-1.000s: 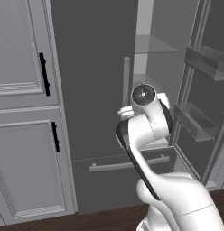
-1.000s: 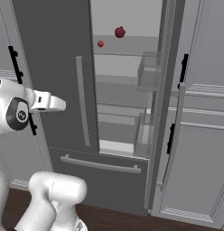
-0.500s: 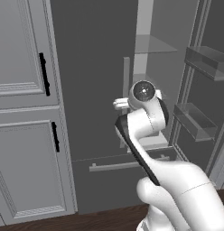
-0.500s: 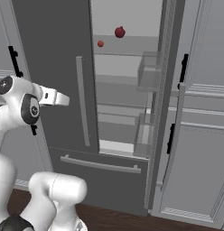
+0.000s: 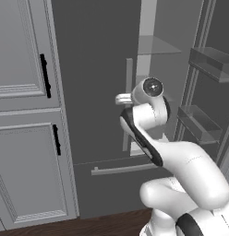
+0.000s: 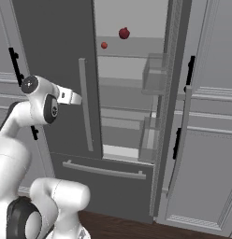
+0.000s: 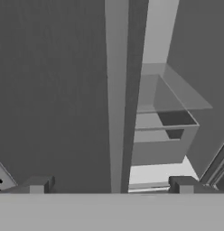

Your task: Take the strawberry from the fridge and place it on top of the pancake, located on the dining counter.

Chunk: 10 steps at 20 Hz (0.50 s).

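The fridge (image 6: 52,46) stands before me, its left door shut and its right door swung open onto pale shelves. The strawberry (image 6: 104,45) is a tiny red berry on an upper shelf, just inside the opening. My gripper (image 7: 110,185) is open, with nothing between its fingertips (image 7: 37,184). It faces the left door's long vertical handle (image 7: 116,90), well below the strawberry and to its left. In the left base view the fridge (image 5: 93,69) shows behind my raised arm. The pancake and the dining counter are out of view.
A larger maroon round fruit (image 6: 124,33) lies right of the strawberry. The open right door (image 6: 183,140) carries bins (image 5: 211,60). A bottom drawer with a bar handle (image 6: 104,170) sits low. Panelled cabinets (image 5: 19,115) with black handles flank the fridge on both sides.
My arm has risen a little and swung towards the fridge's left door. The jaws stay open, and the fruit and doors have not moved.
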Motion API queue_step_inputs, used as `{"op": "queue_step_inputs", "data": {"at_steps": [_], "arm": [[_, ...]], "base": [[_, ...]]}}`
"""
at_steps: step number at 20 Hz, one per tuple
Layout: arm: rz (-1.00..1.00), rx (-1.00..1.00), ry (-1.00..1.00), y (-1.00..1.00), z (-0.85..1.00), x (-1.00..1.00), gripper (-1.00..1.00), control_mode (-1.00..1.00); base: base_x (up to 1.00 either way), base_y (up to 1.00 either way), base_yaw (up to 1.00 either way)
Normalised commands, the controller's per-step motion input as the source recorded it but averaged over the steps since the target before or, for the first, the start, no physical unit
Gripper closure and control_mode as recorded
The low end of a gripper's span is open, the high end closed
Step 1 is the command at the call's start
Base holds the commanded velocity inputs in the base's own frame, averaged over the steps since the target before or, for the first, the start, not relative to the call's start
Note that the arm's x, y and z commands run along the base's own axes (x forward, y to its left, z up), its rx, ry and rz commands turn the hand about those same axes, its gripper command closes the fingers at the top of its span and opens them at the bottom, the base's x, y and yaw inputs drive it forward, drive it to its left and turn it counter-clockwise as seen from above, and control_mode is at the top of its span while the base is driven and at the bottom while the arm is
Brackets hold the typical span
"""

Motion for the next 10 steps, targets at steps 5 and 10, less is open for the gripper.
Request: {"op": "queue_step_inputs", "data": {"at_steps": [5, 10], "arm": [[0.1, 0.04, 0.02, 0.0, 0.0, 0.48, -1.0, -1.0], [0.01, 0.0, 0.07, -0.09, 0.0, 0.33, -1.0, -1.0]], "base": [[0.0, 0.0, 0.0], [0.0, 0.0, 0.0]]}}
